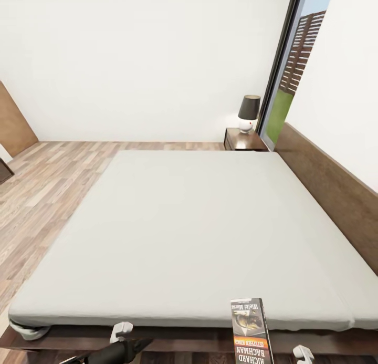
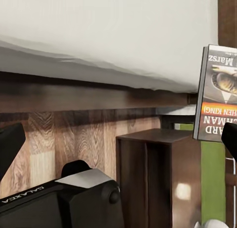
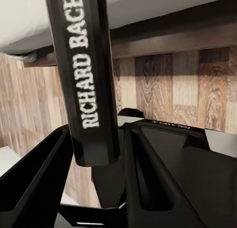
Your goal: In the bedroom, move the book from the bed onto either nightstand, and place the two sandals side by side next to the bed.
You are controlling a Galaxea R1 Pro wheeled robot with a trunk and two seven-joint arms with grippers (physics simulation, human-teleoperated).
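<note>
The left end effector [image 1: 122, 333] hangs low by the bed's [image 1: 178, 232] near edge, nothing between its dark fingers [image 2: 10, 144], which stand apart. To its right, the right end effector [image 3: 94, 154] is clamped on the book [image 1: 251, 330], the two black fingers [image 3: 148, 178] pinching the thin paperback at its lower end so it stands up out of the grip, long axis running away from the palm, spine with white lettering toward the wrist camera. The book is off the mattress, in the air at the bed's near edge. One nightstand [image 1: 244, 139], glossy reddish-brown and square, carrying a dark-shaded lamp [image 1: 248, 112], sits far ahead of that end effector, past the pale, smooth mattress and beside the headboard [image 1: 331, 188]. I judge the right arm can carry the book to the nearer nightstand, on this side of the bed to the right. Wood planks [image 1: 47, 185] cover the floor.
</note>
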